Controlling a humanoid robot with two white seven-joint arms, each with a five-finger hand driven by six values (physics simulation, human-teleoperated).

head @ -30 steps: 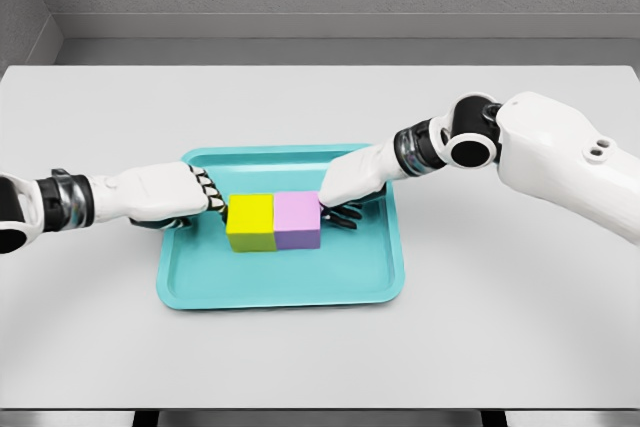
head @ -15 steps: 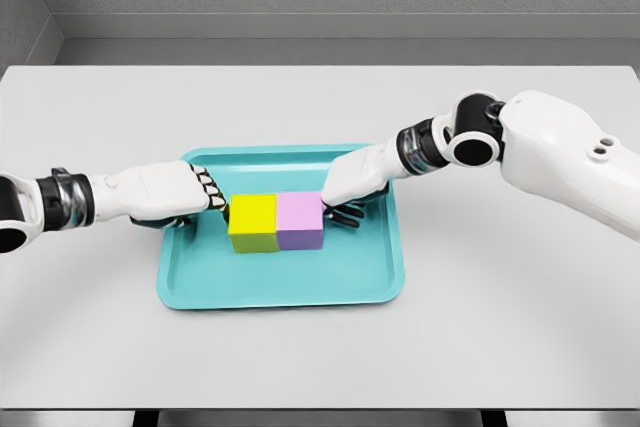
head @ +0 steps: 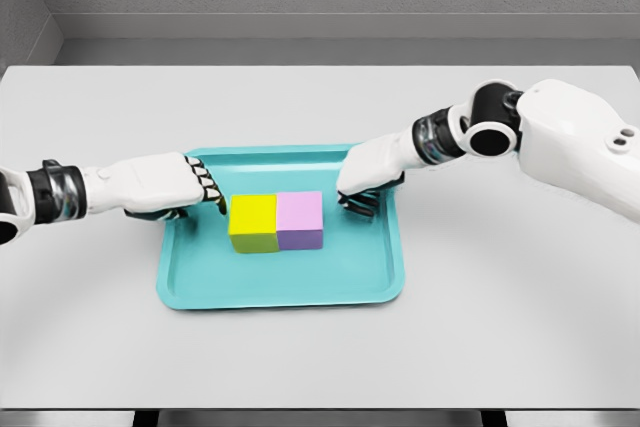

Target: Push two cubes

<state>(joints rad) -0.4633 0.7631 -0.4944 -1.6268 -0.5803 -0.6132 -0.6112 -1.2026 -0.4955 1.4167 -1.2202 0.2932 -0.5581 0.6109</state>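
The left hand point(head: 170, 187) is seen at the left edge of a teal tray point(head: 280, 287), its arm reaching in from the left side of a white table point(head: 500, 297). Its fingers point(head: 208, 187) are curled together into a loose fist and nothing is held; the knuckles are just beside the yellow cube point(head: 252, 222), and whether they touch it cannot be told. Directly to the right of that hand the yellow cube is set inside the tray, pressed side by side against a pink cube point(head: 299, 219). A small gap is visible between the pink cube and the right hand point(head: 368, 179), which is placed just beyond it over the tray's right rear part. The right hand's fingers are bent downward and bunched, gripping nothing.
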